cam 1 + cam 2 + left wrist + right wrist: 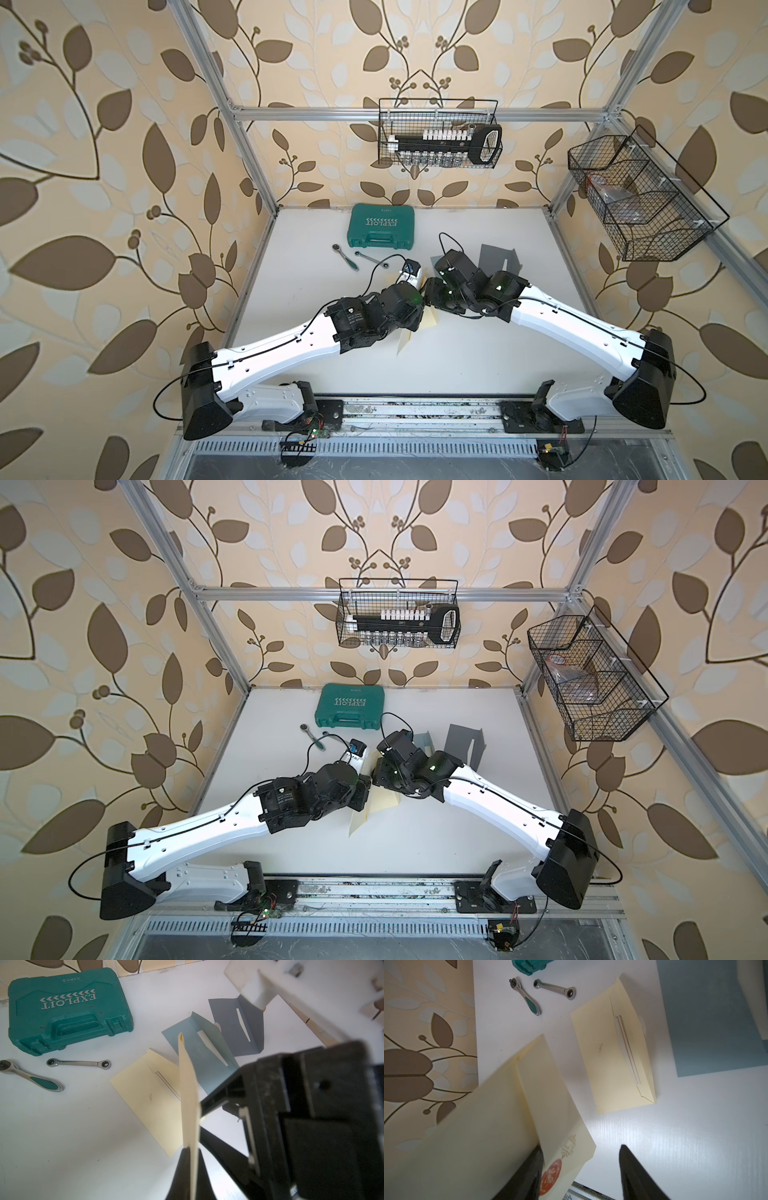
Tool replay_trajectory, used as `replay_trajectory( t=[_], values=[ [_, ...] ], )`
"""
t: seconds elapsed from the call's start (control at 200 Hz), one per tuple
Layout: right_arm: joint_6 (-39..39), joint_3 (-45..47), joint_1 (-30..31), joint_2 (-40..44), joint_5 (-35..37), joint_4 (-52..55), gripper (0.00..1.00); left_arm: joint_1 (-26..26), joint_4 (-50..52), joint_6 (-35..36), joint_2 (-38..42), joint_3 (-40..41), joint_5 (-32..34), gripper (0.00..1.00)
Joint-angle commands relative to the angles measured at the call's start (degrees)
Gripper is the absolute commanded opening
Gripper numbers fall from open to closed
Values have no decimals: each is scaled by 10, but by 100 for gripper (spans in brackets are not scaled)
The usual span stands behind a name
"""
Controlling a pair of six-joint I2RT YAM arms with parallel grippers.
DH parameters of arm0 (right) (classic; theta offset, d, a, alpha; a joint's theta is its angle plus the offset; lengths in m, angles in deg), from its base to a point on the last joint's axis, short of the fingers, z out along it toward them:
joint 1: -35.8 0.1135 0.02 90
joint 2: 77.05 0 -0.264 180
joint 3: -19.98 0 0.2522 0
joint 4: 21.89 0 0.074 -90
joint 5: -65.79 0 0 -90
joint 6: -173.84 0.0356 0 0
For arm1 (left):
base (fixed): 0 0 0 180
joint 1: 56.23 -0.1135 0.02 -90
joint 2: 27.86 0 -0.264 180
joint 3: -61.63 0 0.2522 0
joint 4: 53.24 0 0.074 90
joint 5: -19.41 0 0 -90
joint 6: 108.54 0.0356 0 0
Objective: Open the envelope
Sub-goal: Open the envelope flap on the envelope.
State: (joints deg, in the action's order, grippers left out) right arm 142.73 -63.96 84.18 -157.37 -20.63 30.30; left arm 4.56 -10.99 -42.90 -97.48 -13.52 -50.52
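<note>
Along the lower edge of both top views, a metal rail [415,413] bounds the white surface [457,365] and carries two arms. Beyond it a wide bare band of surface spans the full width and gives the largest open room. Frame posts close the left and right edges.

The left arm [286,347] and right arm [577,328] slant inward and meet wrist to wrist at frame centre. The left jaws are closed on the held cream envelope [188,1095], seen edge-on in the left wrist view. The right jaws stand apart, gripping nothing. One of the fingers [527,1174] lies against that envelope at the flap seam beside its red seal [550,1176]; whether it is under the flap cannot be told.

Behind the wrists lie three envelopes with flaps raised: a flat cream envelope [608,1059], a blue-grey envelope [199,1051] just beside it, and a dark grey envelope [243,1028] near that. This makes four envelopes in all.

To their upper left in a top view lie two tools, a ratchet handle [31,1076] and a ring wrench [79,1062]. One teal case [382,226] lies by the far edge. Two wire baskets hang on the frame, the centre basket [384,153] and the right basket [648,237].
</note>
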Motion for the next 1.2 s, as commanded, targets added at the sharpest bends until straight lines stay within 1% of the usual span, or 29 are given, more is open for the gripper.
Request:
replay_trajectory(
  t=[0.0,0.12,0.3,0.45,0.575,0.755,1.195],
  values=[
    [1,0,4,2,-8,-6,58,6,-24,4,1,-11,-8,0],
    [2,1,4,0,-6,-8,55,6,-23,5,1,-13,-11,0],
    [7,1,4,1,3,-1,56,6,-24,6,-1,-13,-4,0],
    [-5,12,5,14,-17,-43,57,6,-21,7,-3,-14,-5,0],
    [1,29,6,20,-23,-67,57,6,-22,9,-1,-13,-8,0],
    [5,19,5,4,-13,-37,57,6,-30,14,2,-10,-11,0],
    [16,10,5,-1,26,16,54,6,-27,15,-2,-15,-7,0]
  ],
)
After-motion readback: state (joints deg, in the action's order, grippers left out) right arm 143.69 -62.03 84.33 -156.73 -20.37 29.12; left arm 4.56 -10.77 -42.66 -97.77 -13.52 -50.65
